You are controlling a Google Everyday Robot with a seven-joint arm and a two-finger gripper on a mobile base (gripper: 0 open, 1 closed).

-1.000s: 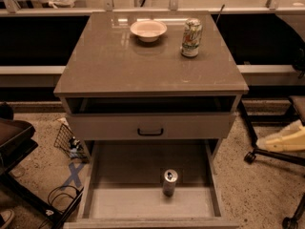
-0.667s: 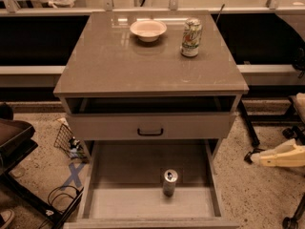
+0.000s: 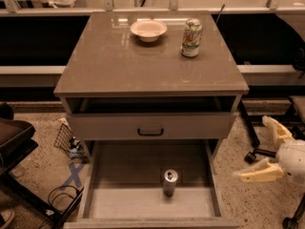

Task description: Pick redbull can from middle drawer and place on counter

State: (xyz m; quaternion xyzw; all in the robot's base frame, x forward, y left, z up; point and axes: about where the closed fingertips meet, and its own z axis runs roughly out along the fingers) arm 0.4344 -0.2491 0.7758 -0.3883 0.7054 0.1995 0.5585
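Slim silvery redbull can (image 3: 169, 182) stands upright near the front of the open pale grey middle drawer (image 3: 128, 168); the cream two-finger gripper (image 3: 251, 149), fingers (image 3: 259, 171) spread apart and empty, sits well right of the cabinet (image 3: 200, 126) and should approach from above, straddling the can

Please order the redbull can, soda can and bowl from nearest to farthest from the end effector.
The end effector hangs low at right, open.
1. Redbull can, in the open middle drawer.
2. Soda can, back right on the counter.
3. Bowl, back middle.
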